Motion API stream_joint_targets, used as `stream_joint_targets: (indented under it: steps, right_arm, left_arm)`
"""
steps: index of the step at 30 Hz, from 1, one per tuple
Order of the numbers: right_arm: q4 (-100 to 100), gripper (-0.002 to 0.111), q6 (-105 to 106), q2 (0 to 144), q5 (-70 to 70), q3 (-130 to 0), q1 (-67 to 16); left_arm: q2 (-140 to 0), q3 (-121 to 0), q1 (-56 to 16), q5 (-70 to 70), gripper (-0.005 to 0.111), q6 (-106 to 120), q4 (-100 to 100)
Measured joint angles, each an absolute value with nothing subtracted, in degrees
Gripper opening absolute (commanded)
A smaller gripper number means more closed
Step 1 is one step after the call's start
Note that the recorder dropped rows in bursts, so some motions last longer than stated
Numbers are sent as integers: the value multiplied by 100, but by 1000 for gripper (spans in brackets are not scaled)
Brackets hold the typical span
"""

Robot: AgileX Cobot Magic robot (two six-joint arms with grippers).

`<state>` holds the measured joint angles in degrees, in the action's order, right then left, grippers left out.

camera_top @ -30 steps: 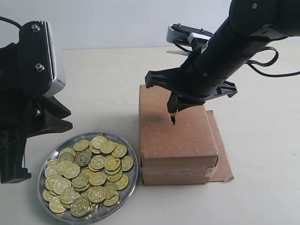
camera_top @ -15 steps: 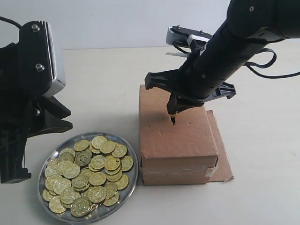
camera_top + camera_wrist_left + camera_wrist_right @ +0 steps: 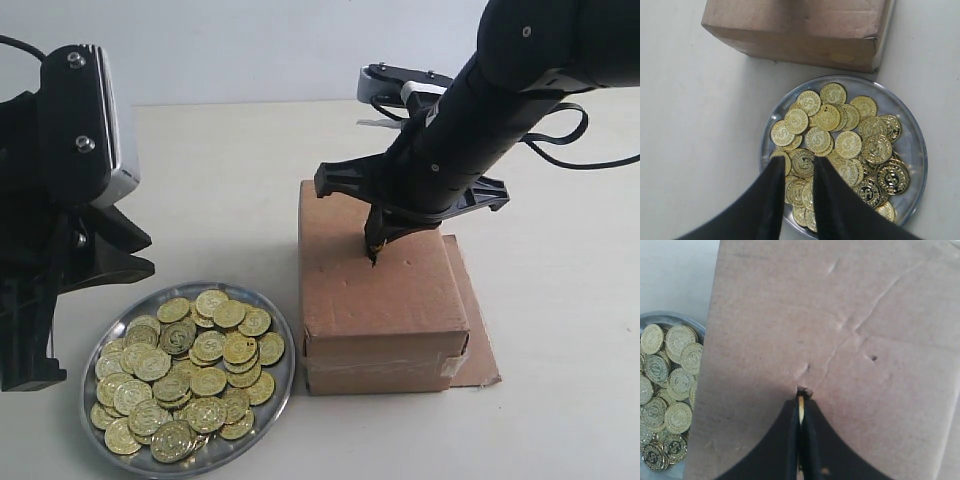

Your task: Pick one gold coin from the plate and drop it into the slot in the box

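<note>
The brown cardboard box (image 3: 380, 290) stands right of the silvery plate (image 3: 283, 385), which holds a heap of gold coins (image 3: 190, 370). My right gripper (image 3: 374, 252) points down onto the box top, shut on one gold coin (image 3: 801, 407) held edge-on. The coin's edge sits right at the rough dark box slot (image 3: 803, 391). My left gripper (image 3: 796, 167) hangs above the coins in the plate (image 3: 912, 145), its fingers slightly apart with nothing between them. In the exterior view the left arm (image 3: 50, 200) is at the left edge, above the plate's side.
A flat brown cardboard sheet (image 3: 478, 330) lies under the box and sticks out on its right. The box top (image 3: 850, 325) is dented and creased, with a small hole beside the slot. The pale table (image 3: 220, 180) surrounds everything.
The right gripper has shifted slightly right and lowered, bringing the coin tip down to the slot. The left arm and the plate have not moved.
</note>
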<state>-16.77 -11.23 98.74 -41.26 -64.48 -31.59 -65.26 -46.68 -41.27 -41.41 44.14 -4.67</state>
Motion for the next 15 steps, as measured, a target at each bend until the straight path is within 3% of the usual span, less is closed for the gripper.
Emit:
stream_joint_targets:
  steps: [4,11,15]
  right_arm:
    - [-1677,4,-1123,9874,-4114,-6448,-3159]
    - [-1916,33,-1123,9874,-3997,-6469,-3159]
    - [-1956,32,-1123,9874,-3996,-6469,-3159]
  left_arm:
    - [-6526,-4668,-4127,-4141,22,4414,-467]
    - [-6526,-4668,-4127,-4141,22,4410,-467]
    - [-6526,-4668,-4127,-4141,22,4410,-467]
